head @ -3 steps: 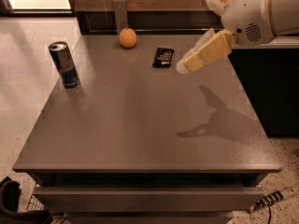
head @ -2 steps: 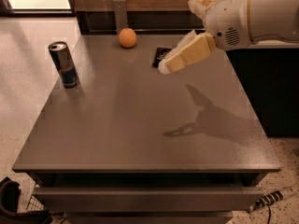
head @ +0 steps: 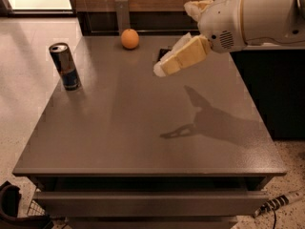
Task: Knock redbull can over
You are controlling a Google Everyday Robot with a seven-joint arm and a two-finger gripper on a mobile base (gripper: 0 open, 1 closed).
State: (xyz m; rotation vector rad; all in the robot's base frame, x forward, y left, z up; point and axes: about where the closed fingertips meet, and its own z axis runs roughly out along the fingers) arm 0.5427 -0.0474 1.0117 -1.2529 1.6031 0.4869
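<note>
Gripper (head: 161,70) has swung left over approx. the last sec: it started out over the right part of the table (head: 143,147) and now hangs in the air above the back-middle, w/ its tip pointing down and left. Its shadow (head: 190,128) has slid left across the tabletop w/ it. Most of that shift came early, the last bit is small.

For the task this reads as the approach leg. The arm (head: 257,18) is closing the gap toward the redbull can (head: 65,67), but nothing has been touched. The can stands upright near the table's left edge, toward the back, well apart from the gripper. The knock itself is not yet done.

The fingers are wide open, though they overlap into one pale wedge in this view, and they hold nothing and touch nothing.

The orange (head: 129,38) sits at the back edge, between can and gripper but further back than both (a straight sideways sweep at the can's height would prob. pass in front of it). The black wrapped bar (head: 163,55) lies flat just behind the gripper tip, mostly hidden by it.
</note>
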